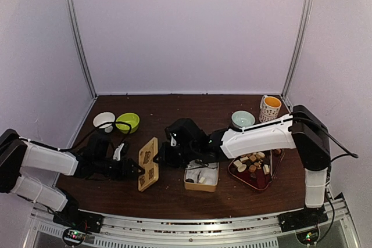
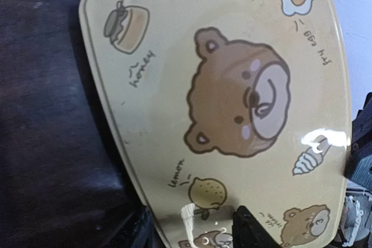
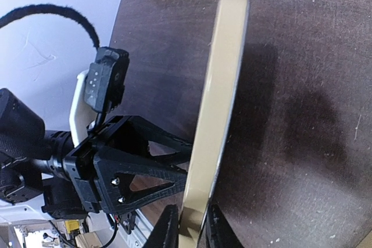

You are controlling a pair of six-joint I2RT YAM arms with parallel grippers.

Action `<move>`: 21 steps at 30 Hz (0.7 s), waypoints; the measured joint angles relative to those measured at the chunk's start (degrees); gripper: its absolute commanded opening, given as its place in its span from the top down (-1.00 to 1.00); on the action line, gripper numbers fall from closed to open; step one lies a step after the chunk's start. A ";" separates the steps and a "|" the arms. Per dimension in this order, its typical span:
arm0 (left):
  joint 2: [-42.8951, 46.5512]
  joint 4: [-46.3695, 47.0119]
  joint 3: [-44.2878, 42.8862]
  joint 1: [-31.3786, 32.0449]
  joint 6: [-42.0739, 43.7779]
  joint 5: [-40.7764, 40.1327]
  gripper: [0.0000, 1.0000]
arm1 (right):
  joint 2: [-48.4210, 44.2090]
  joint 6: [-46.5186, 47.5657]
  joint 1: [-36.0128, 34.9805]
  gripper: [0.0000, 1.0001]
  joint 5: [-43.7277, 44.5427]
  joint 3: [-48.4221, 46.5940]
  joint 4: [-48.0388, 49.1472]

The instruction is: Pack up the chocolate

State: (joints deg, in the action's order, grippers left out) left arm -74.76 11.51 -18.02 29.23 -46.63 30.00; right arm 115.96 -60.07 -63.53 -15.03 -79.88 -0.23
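R gripper [image 3: 193, 229]: pinched on one edge of the lid [image 1: 149, 164], which stands on edge left of centre. L gripper [image 1: 135, 170]: against the lid's left face; whether it grips, can't tell. Your R arm [image 1: 256, 136] reaches across the open box [image 1: 201, 188]. Chocolate [image 1: 251, 162]: mostly in the tray [image 1: 256, 187] at right, few pcs in the box. Risks, as judged: w/ only an edge pinch the lid may pivot, slip & fall flat; a low forearm could clip the box or scatter pcs.
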 measured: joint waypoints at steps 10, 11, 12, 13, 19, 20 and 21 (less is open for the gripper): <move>-2.38 9.62 -1.05 4.39 -0.98 6.36 0.07 | -5.01 1.25 -1.86 0.69 -1.03 5.51 1.73; -3.56 10.84 -1.27 4.66 -1.33 6.51 0.07 | -5.35 1.31 -1.86 0.68 -1.01 6.27 1.68; -4.76 12.26 -1.29 4.83 -1.73 6.67 0.08 | -5.68 1.31 -1.86 0.66 -1.03 6.91 1.68; -5.79 13.60 -1.29 4.83 -2.16 6.80 0.08 | -6.05 1.29 -1.77 0.66 -1.03 7.50 1.62; -9.44 20.57 -1.05 4.83 -4.96 7.34 0.09 | -7.19 1.25 -1.53 0.66 -1.05 9.33 1.62; -9.53 21.18 -0.96 4.85 -5.18 7.34 0.09 | -7.19 1.31 -1.53 0.65 -1.05 9.31 1.46; -9.55 21.53 -0.92 4.85 -5.38 7.32 0.09 | -7.19 1.38 -1.53 0.64 -1.05 9.22 1.20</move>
State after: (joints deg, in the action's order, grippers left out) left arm -84.31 33.04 -18.94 34.09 -52.01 37.32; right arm 108.77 -58.70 -65.06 -16.08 -70.65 0.97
